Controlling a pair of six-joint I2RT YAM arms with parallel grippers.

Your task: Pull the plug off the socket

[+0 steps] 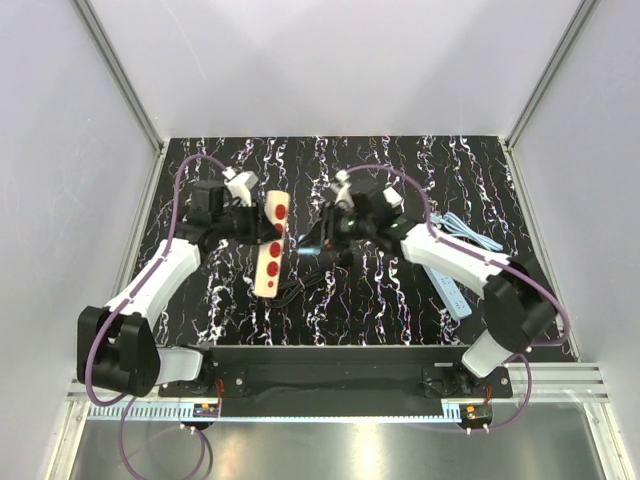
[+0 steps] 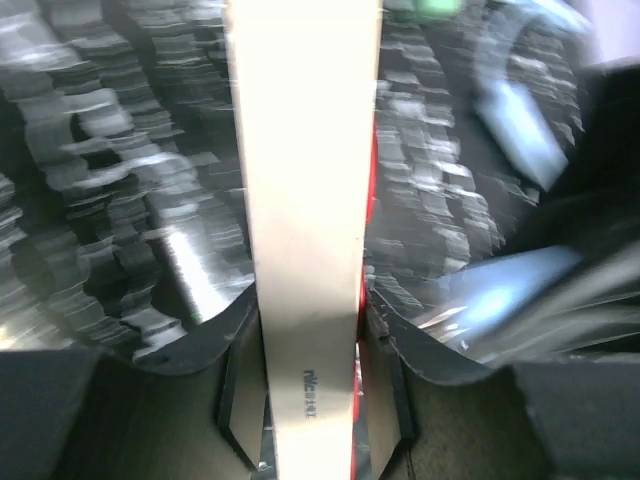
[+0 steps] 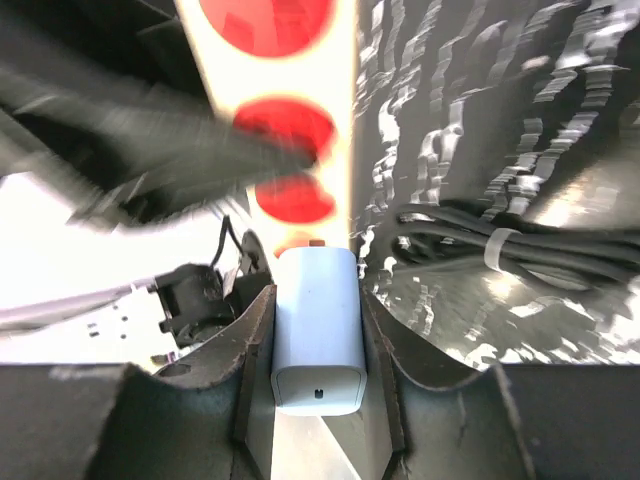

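My left arm reaches forward over the left of the worktop (image 1: 400,170), elbow bent outward. My left fingers (image 1: 248,222) are clamped on the socket (image 1: 270,255), one beige-tan strip lying lengthwise away from me. My right arm bends in from the right, and my right fingers (image 1: 330,238) are closed around the plug (image 3: 317,340), one small light blue block held clear of the strip, just to its right. Its pins are not seated. Three red spots (image 3: 285,125) show above it, with a fourth half hidden. One bundled black cord (image 3: 500,250) lies beside it, and one light blue power strip (image 1: 452,290) lies far right.
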